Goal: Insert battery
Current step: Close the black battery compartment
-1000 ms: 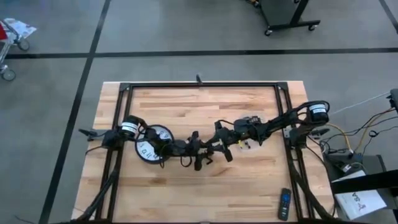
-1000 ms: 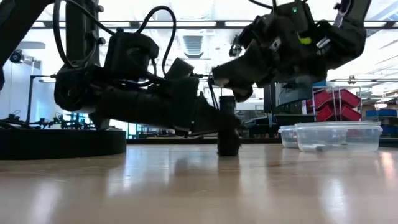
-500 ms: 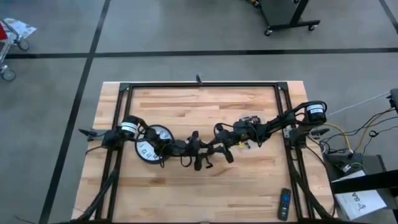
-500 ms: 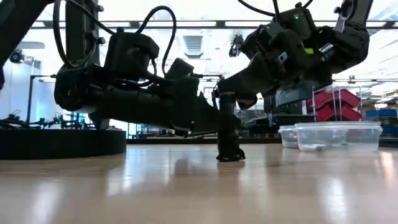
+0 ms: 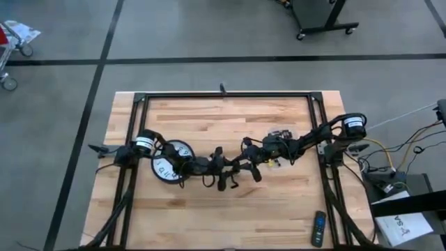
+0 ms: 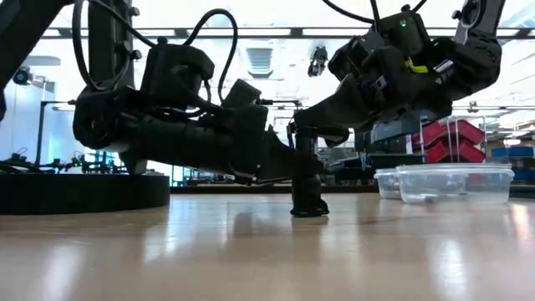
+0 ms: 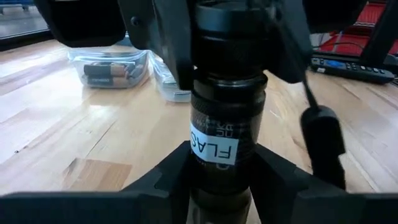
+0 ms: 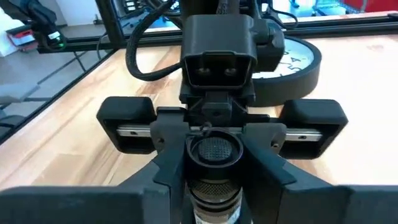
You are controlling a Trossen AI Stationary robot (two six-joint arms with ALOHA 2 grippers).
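On my light wooden table [image 5: 209, 216], a round white-faced clock with a black rim [image 5: 167, 162] lies flat toward the left side. A black remote control [image 5: 318, 229] sits near the table's front right corner. Clear plastic tubs [image 6: 451, 182] stand near the right edge.

We see the bench [image 5: 209, 209] mid-frame in the high view. A wall clock [image 5: 169, 162] lies on it at centre-left, under the left arm. The flashlight [image 6: 304, 171] stands upright at centre, btwn the left end effector [image 5: 233, 171] and right end effector [image 5: 249, 166], which meet there. A plastic container [image 5: 280, 136] w/ batteries sits right of centre, behind the right arm. A remote [image 5: 318, 229] lies at lower right, near the bench edge.
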